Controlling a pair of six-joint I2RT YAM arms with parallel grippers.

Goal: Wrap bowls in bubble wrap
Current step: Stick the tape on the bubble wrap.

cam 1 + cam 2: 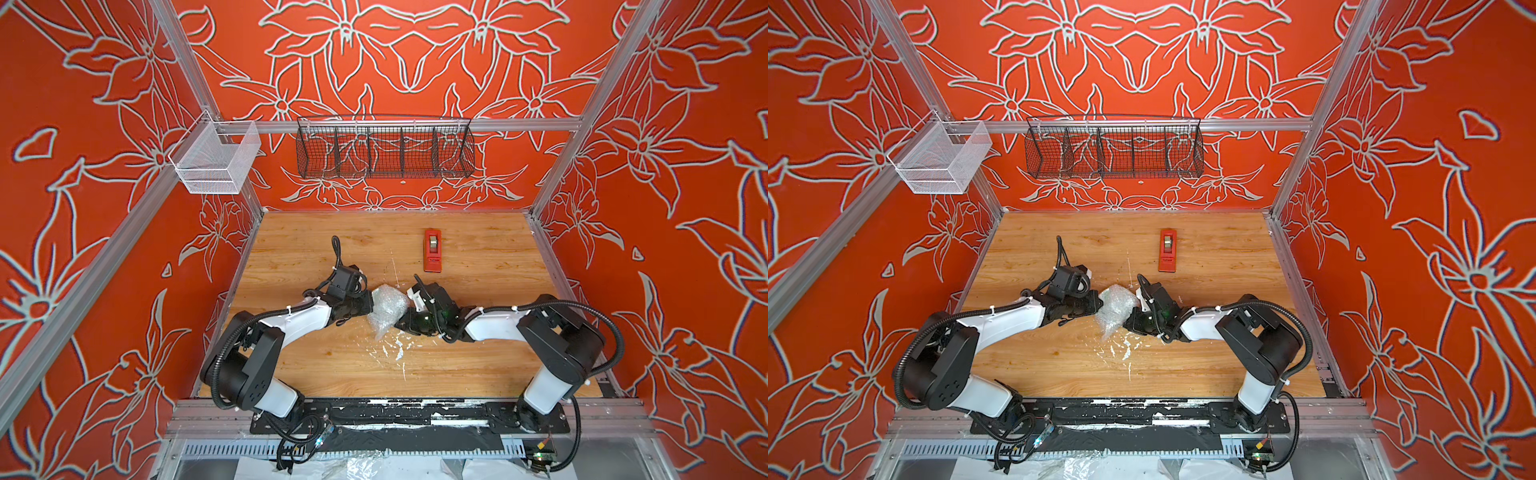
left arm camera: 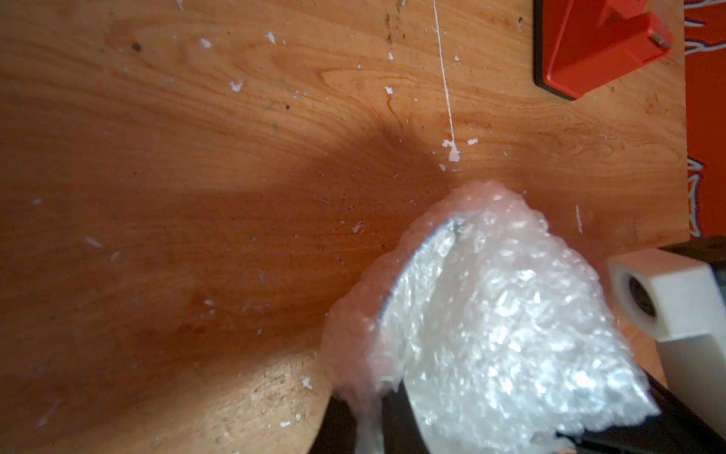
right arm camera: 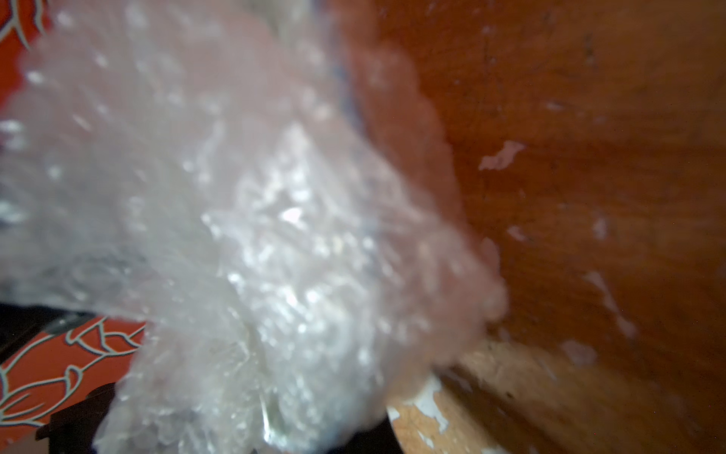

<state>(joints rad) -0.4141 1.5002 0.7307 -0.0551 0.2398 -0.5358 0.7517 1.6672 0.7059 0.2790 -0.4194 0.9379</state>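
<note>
Mid-table [image 1: 478, 357]: bowl [image 2: 396, 291] bundled in bubble wrap [image 1: 388, 307], pinched from both sides.
L gripper [image 1: 369, 306] & R gripper [image 1: 402, 321] are both closed tight on folds of film, at opp. sides of the bundle. The bowl's dark rim shows thru in left wrist view. Prob. ceramic: rigid, fragile, some weight. The film is soft, light, slippery, and likely springs open if released. Best grip is gathered film close to the bowl, not the loose tail toward the near edge. Red tape dispenser [image 1: 432, 250] sits apart, nearer the far edge.

The bubble wrap [image 1: 388, 309] is between left arm [image 1: 291, 320] and right arm [image 1: 490, 326], tape dispenser [image 1: 432, 250] on the table [image 1: 311, 365] behind it.
</note>
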